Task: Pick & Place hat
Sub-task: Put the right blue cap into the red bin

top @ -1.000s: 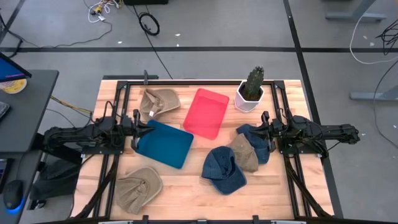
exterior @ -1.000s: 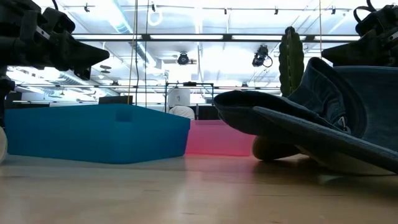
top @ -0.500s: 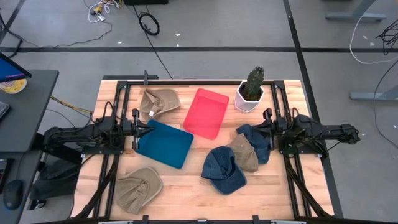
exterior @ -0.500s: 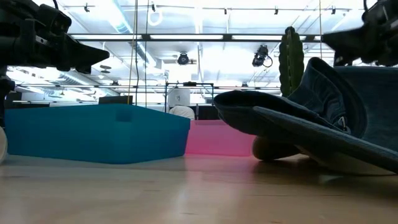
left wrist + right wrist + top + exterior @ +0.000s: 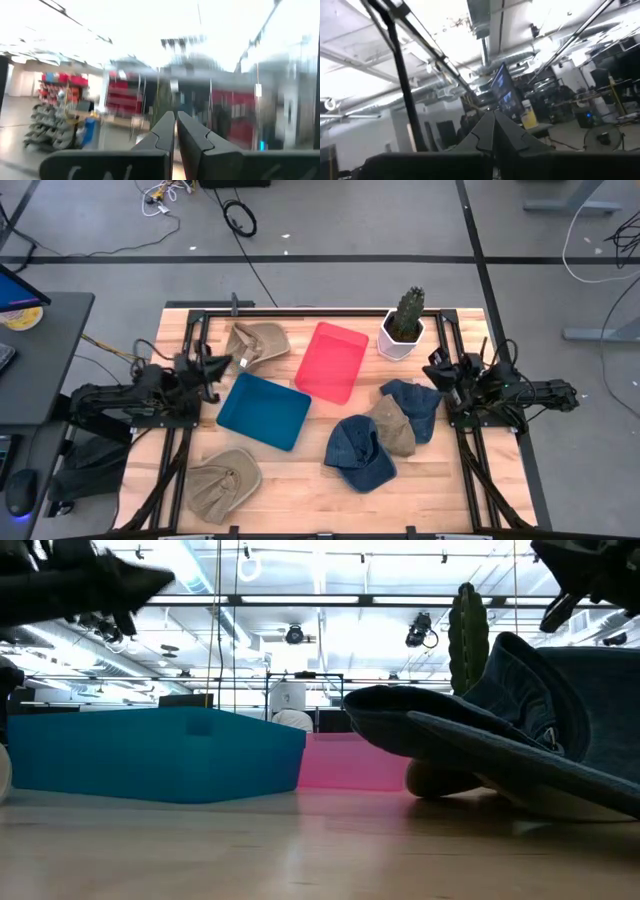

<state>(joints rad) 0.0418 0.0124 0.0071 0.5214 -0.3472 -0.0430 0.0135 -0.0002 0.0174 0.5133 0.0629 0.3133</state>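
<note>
My left gripper [image 5: 222, 363] is pinched closed on nothing, raised just left of the blue tray [image 5: 263, 411]. I see tan hats at far left [image 5: 255, 343] and near left [image 5: 222, 483]. A red tray [image 5: 331, 361] sits mid-table, and a pile of hats [image 5: 385, 435] lies right of centre. My right gripper [image 5: 432, 366] is closed and empty, lifted beside that pile near the cactus [image 5: 403, 323].

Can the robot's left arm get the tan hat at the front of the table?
Probably yes. The tan hat lies alone on open wood, nothing on it, and the left pincer is shut and empty on the same side.
</note>
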